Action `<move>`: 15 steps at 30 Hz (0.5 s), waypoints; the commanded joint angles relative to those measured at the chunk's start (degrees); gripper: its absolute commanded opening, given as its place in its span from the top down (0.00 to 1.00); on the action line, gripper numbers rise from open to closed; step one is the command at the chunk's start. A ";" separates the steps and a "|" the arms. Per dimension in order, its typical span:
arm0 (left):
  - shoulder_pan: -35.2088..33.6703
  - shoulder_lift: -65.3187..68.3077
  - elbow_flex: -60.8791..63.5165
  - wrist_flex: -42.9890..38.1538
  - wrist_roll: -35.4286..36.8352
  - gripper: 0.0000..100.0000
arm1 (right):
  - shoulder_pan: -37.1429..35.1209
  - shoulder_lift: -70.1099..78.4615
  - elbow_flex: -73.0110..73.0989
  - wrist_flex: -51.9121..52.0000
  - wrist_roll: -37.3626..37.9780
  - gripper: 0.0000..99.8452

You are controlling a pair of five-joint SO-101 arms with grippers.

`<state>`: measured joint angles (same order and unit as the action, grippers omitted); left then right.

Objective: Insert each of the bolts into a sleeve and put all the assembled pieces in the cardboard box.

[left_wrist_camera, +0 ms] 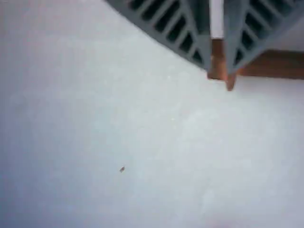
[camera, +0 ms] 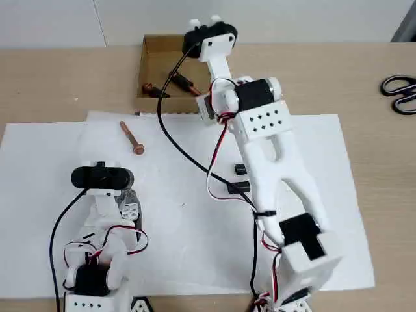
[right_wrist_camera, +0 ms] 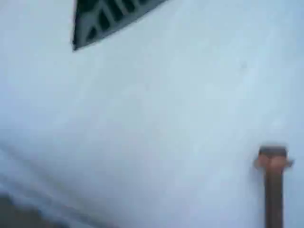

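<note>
The cardboard box (camera: 144,65) sits by the far edge of the counter (camera: 364,71), left of the middle. 2 assembled pieces (camera: 185,82) lie inside it, so part of the job looks done. The right claw (camera: 209,39) hangs over the paper by the box's near right corner, on an arm stretched across from the near edge. That placing would not suit a drop into the box, and I cannot tell whether this claw is spread or pressed together, or whether it carries anything.

1 loose bolt (camera: 132,138) lies flat on the white paper (camera: 52,169), on the near side of the box and toward the counter's left edge, touching nothing. 2 black sleeves (camera: 240,169) lie near the counter's middle, just beside the right arm and well apart from the bolt. Lying flat and separate, each should be easy to pick up singly.

The left claw (left_wrist_camera: 219,75) sits low over the paper toward the near-left corner, roughly in line with the bolt. Its jaws are pressed together and, as far as I can judge, pinch another bolt. The sleeves lie nearer the right arm. A pair of scissors (camera: 400,91) lies by the right edge, clear of the work.
</note>
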<state>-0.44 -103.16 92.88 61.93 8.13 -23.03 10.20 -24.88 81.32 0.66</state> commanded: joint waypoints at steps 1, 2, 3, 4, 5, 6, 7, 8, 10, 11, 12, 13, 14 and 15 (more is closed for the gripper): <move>-0.18 -0.53 -0.22 -0.18 -0.18 0.99 | 0.22 -4.35 -2.73 8.31 0.26 0.80; -0.18 -0.53 -0.22 -0.18 -0.18 0.99 | 0.22 -4.44 -2.73 10.86 0.26 0.80; -0.18 -0.53 -0.22 -0.18 -0.18 0.99 | 0.22 -4.35 -2.73 13.14 0.26 0.80; -0.18 -0.53 -0.22 -0.18 -0.18 0.99 | 0.22 -4.35 -2.46 14.37 0.26 0.80; -0.18 -0.53 -0.22 -0.18 -0.18 0.99 | 0.22 -4.53 -2.37 14.73 0.26 0.80; -0.18 -0.53 -0.22 -0.18 -0.18 0.99 | 0.40 -4.79 -1.85 14.81 0.44 0.80; -0.18 -0.53 -0.22 -0.18 -0.18 0.99 | 0.84 -4.79 -0.97 14.73 0.44 0.80; -0.18 -0.53 -0.22 -0.18 -0.18 0.99 | 0.92 -4.88 -0.26 14.73 0.44 0.80; -0.18 -0.53 -0.22 -0.09 -0.18 0.99 | 0.92 -4.88 1.23 14.99 0.44 0.80; -0.09 -0.53 -0.22 -0.09 -0.26 0.99 | 0.92 -4.97 2.20 15.08 0.53 0.80; 0.09 -0.53 -0.22 -0.09 -0.35 0.99 | 1.01 -5.41 3.25 15.08 0.53 0.80; 0.09 -0.53 -0.22 -0.09 -0.44 0.99 | 1.10 -6.46 4.48 15.08 0.62 0.80; 0.18 -0.53 -0.22 -0.09 -0.44 0.99 | 1.10 -8.04 6.07 15.08 0.70 0.80; 0.18 -0.53 -0.22 -0.09 -0.44 0.99 | 1.10 -9.98 7.91 15.08 1.23 0.80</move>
<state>-0.44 -103.16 92.88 61.93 8.13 -22.77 6.42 -19.43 95.74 0.66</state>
